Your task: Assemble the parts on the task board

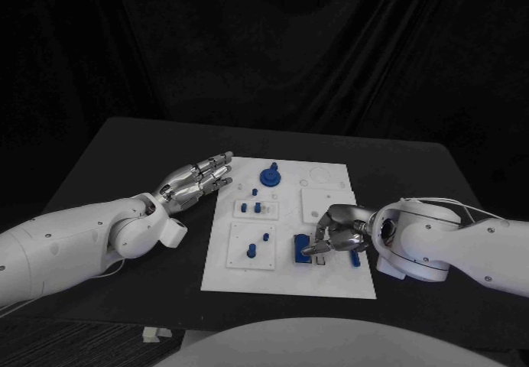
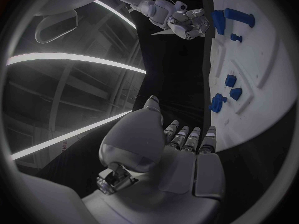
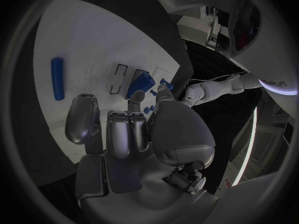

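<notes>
The white task board lies mid-table. My right hand is curled over its right part, empty and well above an upright blue block next to two narrow slots. A blue bar lies flat near that hand. My left hand hovers at the board's left edge, fingers stretched out and holding nothing. A blue knob stands at the board's far end. Small blue pegs sit in the left panels.
The black table has bare surface on both sides of the board. More small blue pegs stand in the near left panel. A round recess marks the board's far right corner.
</notes>
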Robot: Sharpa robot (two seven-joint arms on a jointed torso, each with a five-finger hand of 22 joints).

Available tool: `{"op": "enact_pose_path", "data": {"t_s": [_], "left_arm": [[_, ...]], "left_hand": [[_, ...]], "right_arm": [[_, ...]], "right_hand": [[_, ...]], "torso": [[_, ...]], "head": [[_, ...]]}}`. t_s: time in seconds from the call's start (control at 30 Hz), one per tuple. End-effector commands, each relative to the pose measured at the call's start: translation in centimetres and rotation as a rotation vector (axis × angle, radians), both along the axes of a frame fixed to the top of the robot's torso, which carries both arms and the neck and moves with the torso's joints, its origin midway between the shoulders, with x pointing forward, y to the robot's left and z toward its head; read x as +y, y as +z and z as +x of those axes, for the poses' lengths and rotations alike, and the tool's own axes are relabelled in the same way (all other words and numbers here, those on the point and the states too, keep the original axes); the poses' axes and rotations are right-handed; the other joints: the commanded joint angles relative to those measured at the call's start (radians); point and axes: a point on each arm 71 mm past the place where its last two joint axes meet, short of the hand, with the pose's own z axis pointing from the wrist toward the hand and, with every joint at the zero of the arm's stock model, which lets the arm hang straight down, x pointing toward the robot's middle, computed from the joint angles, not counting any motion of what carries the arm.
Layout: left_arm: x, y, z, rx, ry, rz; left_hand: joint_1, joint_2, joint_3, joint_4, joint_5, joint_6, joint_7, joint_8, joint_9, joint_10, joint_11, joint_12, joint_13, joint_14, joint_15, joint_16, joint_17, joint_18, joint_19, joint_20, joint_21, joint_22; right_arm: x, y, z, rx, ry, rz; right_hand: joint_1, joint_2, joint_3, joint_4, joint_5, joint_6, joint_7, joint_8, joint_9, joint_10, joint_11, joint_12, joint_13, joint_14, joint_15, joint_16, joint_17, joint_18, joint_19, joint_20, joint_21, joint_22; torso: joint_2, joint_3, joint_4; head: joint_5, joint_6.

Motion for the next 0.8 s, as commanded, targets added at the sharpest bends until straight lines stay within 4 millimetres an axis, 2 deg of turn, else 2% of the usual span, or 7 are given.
{"op": "enact_pose_path", "data": {"t_s": [0.03,0.1,0.37,0.43,0.57,0.7,0.8], "left_arm": [[-0.17,0.06,-0.07,-0.003,-0.006,-0.018],[-0.18,0.07,-0.07,-0.004,-0.004,-0.018],[-0.15,0.05,-0.05,-0.004,-0.003,-0.017],[-0.15,0.05,-0.05,-0.004,-0.003,-0.017],[-0.17,0.04,-0.05,-0.004,-0.004,-0.018],[-0.21,0.03,-0.05,-0.003,-0.006,-0.018],[-0.24,0.02,-0.05,-0.002,-0.008,-0.019]], "left_hand": [[0.0,0.005,-0.002,0.003,0.005,0.0,0.009,0.004,0.002,0.002,0.007,0.004,0.001,0.001,0.006,-0.004,-0.002,0.011,0.001,0.005,-0.005,0.0],[0.003,0.005,-0.002,0.003,0.005,0.001,0.015,0.005,0.002,0.002,0.008,0.003,0.001,0.001,-0.007,-0.004,-0.002,0.014,0.001,0.002,-0.005,0.0],[0.003,0.005,-0.002,0.003,0.005,0.001,0.015,0.005,0.002,0.002,0.008,0.003,0.001,0.001,-0.007,-0.004,-0.002,0.014,0.001,0.002,-0.005,0.0],[0.003,0.005,-0.002,0.003,0.006,0.001,0.015,0.005,0.002,0.002,0.008,0.003,0.001,0.001,-0.008,-0.004,-0.002,0.014,0.001,0.002,-0.005,0.0],[0.004,0.005,-0.002,0.003,0.006,0.001,0.016,0.005,0.002,0.002,0.008,0.003,0.001,0.001,-0.009,-0.004,-0.002,0.014,0.001,0.002,-0.005,0.0],[0.004,0.005,-0.002,0.003,0.006,0.0,0.016,0.005,0.001,0.002,0.008,0.004,0.001,0.001,-0.009,-0.004,-0.002,0.015,0.001,0.002,-0.005,0.0],[0.004,0.005,-0.002,0.003,0.006,0.0,0.016,0.005,0.001,0.002,0.008,0.004,0.001,0.001,-0.009,-0.004,-0.002,0.015,0.001,0.002,-0.005,0.0]], "right_arm": [[0.15,-0.24,-0.11,-0.007,0.036,-0.038],[0.27,-0.31,-0.1,-0.006,0.04,-0.039],[0.27,-0.46,0.03,-0.005,0.042,-0.044],[0.25,-0.49,0.05,-0.004,0.042,-0.045],[0.24,-0.56,0.13,-0.002,0.042,-0.048],[0.26,-0.6,0.24,-0.005,0.041,-0.047],[0.29,-0.61,0.31,-0.008,0.041,-0.044]], "right_hand": [[0.014,0.001,0.003,-0.008,-0.004,-0.007,0.002,-0.006,0.034,0.104,-0.006,0.003,0.263,0.107,-0.007,0.006,0.263,0.016,-0.001,-0.007,-0.005,0.159],[0.02,-0.001,0.005,-0.011,-0.006,-0.018,0.003,-0.004,0.037,0.104,-0.005,0.003,0.263,0.107,-0.007,0.006,0.263,0.016,-0.001,-0.008,-0.005,0.159],[0.039,-0.005,0.017,-0.018,0.0,-0.023,0.003,0.02,0.041,0.104,-0.005,0.003,0.263,0.107,-0.006,0.006,0.263,0.016,-0.001,-0.007,-0.007,0.159],[0.053,-0.027,0.066,-0.009,0.0,-0.027,0.003,0.041,0.041,0.104,-0.005,0.003,0.263,0.107,-0.006,0.006,0.263,0.016,0.0,-0.007,-0.008,0.159],[0.092,-0.04,0.133,-0.014,0.152,-0.034,0.002,0.072,0.041,0.104,-0.006,0.003,0.263,0.107,-0.008,0.006,0.263,0.016,0.0,-0.009,-0.012,0.159],[0.131,-0.039,0.178,-0.03,0.352,-0.04,-0.002,0.073,0.036,0.104,-0.01,0.003,0.263,0.107,-0.011,0.006,0.263,0.017,0.0,-0.011,-0.016,0.158],[0.139,-0.046,0.214,-0.03,0.463,-0.041,-0.004,0.064,0.032,0.104,-0.011,0.003,0.263,0.107,-0.012,0.006,0.263,0.017,0.0,-0.013,-0.019,0.158]], "torso": [[-0.001,-0.0002,0.0009],[-0.001,0.0,0.0021],[-0.003,-0.0006,0.0015],[-0.002,-0.0005,0.0012],[-0.003,0.0,0.001],[-0.003,-0.0002,0.0007],[-0.002,-0.0001,0.0014]], "head": [[-0.001,0.0],[-0.001,0.0],[0.001,0.0],[0.002,0.0],[0.003,0.0],[0.002,0.0],[0.002,0.0]]}}
